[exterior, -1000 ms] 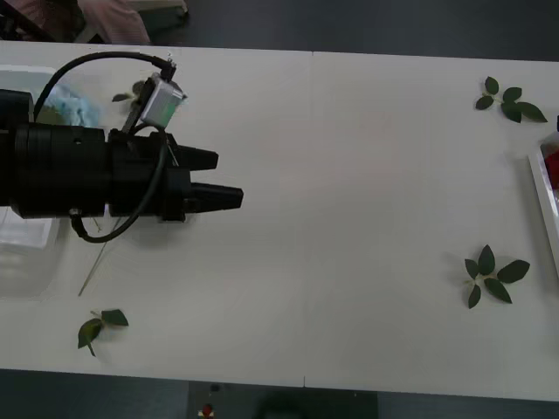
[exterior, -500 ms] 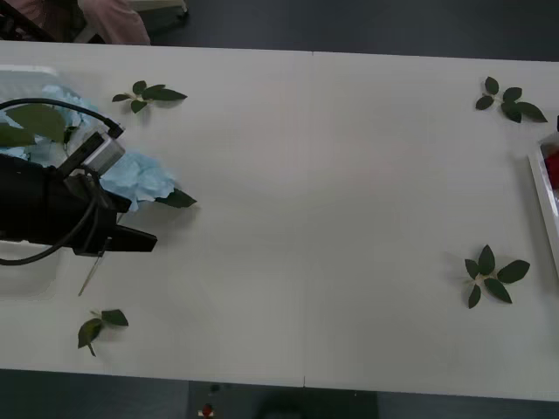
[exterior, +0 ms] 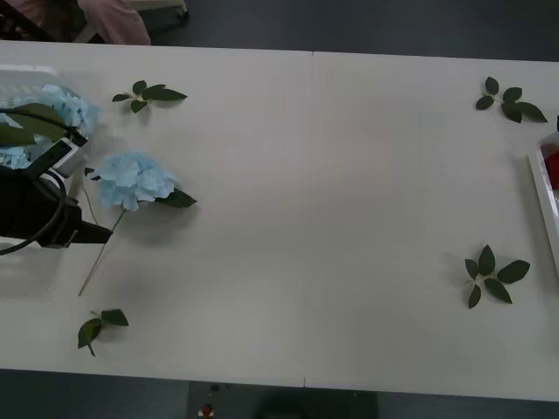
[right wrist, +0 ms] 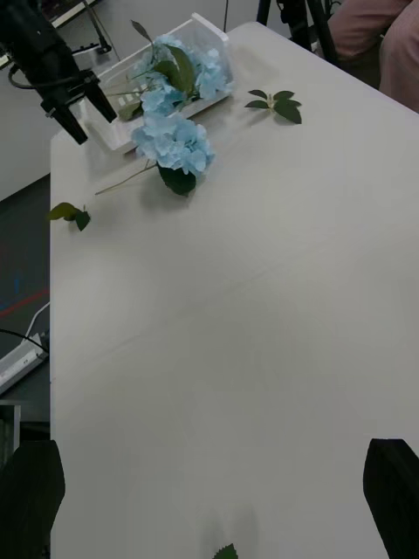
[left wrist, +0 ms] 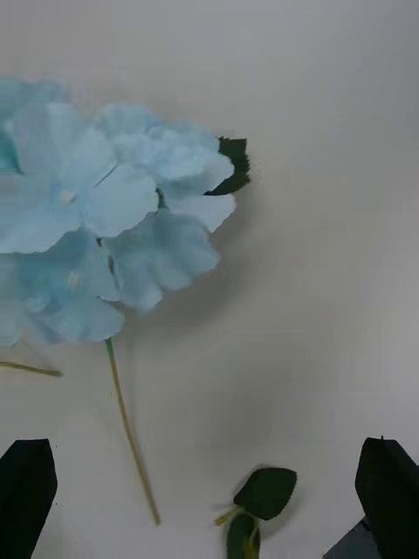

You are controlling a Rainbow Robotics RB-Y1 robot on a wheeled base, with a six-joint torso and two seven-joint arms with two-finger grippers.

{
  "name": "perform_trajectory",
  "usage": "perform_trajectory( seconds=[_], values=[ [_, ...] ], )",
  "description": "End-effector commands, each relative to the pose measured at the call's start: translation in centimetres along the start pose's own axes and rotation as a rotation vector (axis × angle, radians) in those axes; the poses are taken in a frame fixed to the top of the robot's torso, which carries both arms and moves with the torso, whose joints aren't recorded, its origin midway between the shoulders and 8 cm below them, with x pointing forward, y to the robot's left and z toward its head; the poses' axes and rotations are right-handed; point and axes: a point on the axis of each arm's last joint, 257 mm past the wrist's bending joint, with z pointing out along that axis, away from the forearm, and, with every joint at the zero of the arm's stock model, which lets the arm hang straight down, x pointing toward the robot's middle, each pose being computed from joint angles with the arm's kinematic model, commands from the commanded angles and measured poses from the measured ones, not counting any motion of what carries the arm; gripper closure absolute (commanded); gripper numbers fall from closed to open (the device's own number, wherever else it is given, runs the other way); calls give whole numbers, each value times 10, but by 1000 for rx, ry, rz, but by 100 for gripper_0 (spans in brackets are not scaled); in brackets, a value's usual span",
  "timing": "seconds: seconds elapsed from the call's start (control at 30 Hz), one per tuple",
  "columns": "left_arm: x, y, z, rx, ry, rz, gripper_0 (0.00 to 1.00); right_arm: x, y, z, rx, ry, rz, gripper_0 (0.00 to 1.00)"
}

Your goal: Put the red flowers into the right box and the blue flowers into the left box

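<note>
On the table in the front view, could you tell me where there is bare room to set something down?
The wide middle of the table is bare, between the blue flower and the leaf sprigs near the right box. The robot's left end is crowded: left box, left gripper.

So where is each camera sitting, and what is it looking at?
Front view: above the arms, looking down on the table; the left gripper shows at the left edge, near the blue flower lying loose.
Right wrist view: on the right arm, looking across the table to the left box; its own open fingers frame the bottom.
Left wrist view: on the left arm, looking down at the blue flower; its open fingers show.
All three views share that loose blue flower.
</note>
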Motion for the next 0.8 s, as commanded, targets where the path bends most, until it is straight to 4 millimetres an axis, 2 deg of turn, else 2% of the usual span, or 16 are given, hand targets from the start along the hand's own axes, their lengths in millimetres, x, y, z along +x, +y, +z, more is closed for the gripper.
perform_trajectory(
  seconds=[0.03, 0.27, 0.4, 0.53, 0.8],
  values=[
    [-17, 11, 7, -25, -6, -4, 0, -7, -1, -15, 20, 29, -49, 0],
    [-13, 24, 29, -23, 14, -50, 0, -7, -1, -15, 20, 29, -49, 0],
    [-11, 39, 41, -66, 29, -39, 0, -7, -1, -15, 20, 29, -49, 0],
    [-19, 54, 49, -98, 29, -42, 0, -7, -1, -15, 20, 29, -49, 0],
    [-39, 69, 72, -112, 58, -51, 0, -7, -1, -15, 20, 29, -49, 0]
  ],
)
